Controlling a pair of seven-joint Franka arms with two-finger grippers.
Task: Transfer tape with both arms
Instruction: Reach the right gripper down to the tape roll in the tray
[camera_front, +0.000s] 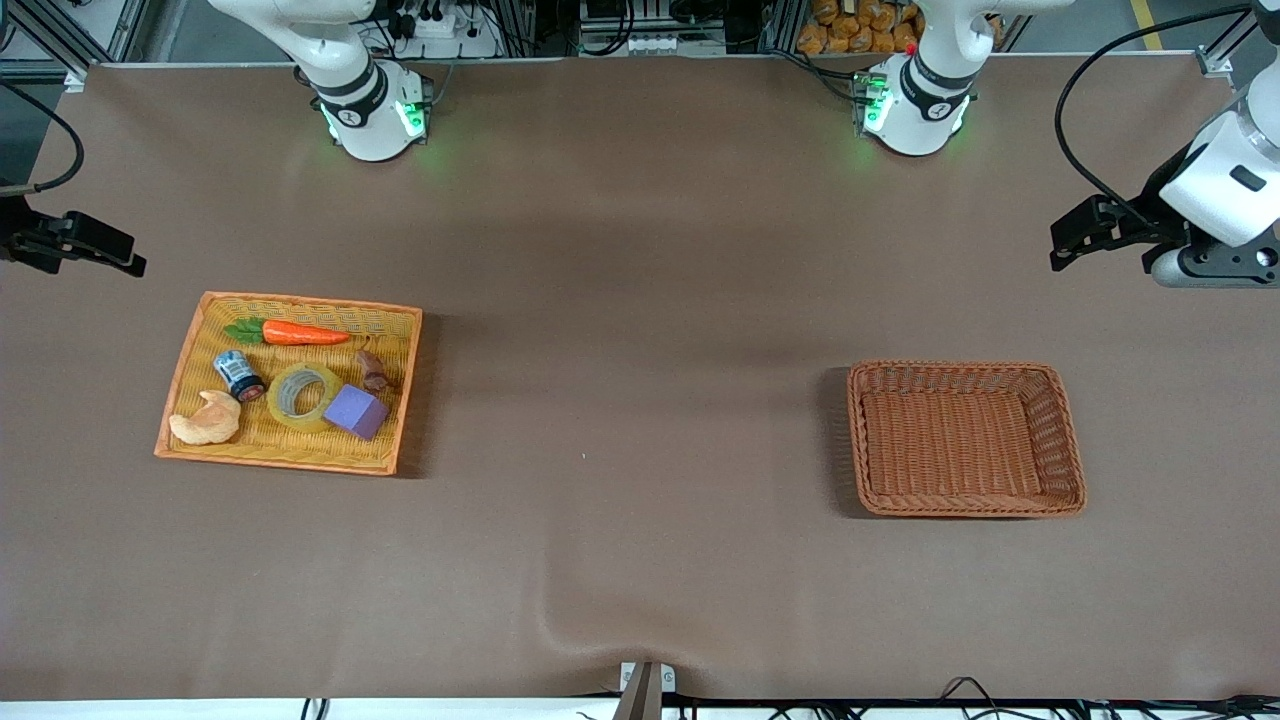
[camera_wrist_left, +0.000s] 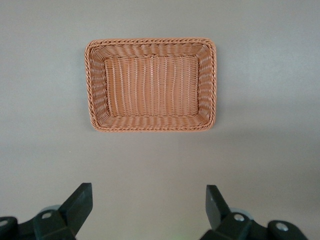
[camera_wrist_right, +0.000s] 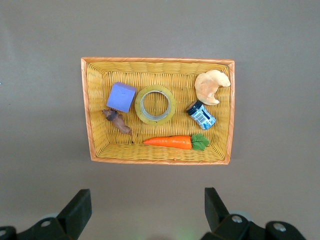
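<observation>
White jointed arms wait raised at the table's ends in the front view: the right gripper (camera_front: 135, 266) over bare brown cloth, the left gripper (camera_front: 1058, 262) likewise. A translucent yellow tape ring (camera_front: 303, 396) lies in the yellow woven tray (camera_front: 290, 458), touching the purple block (camera_front: 356, 411).

Left wrist view: fingers (camera_wrist_left: 80, 201) spread wide above the brown wicker basket (camera_wrist_left: 150, 44).

Right wrist view: wide-spread fingers (camera_wrist_right: 79, 208); the tray holds tape, block, blue-labelled can (camera_wrist_right: 201, 115), carrot (camera_wrist_right: 170, 141) and croissant (camera_wrist_right: 211, 86).
</observation>
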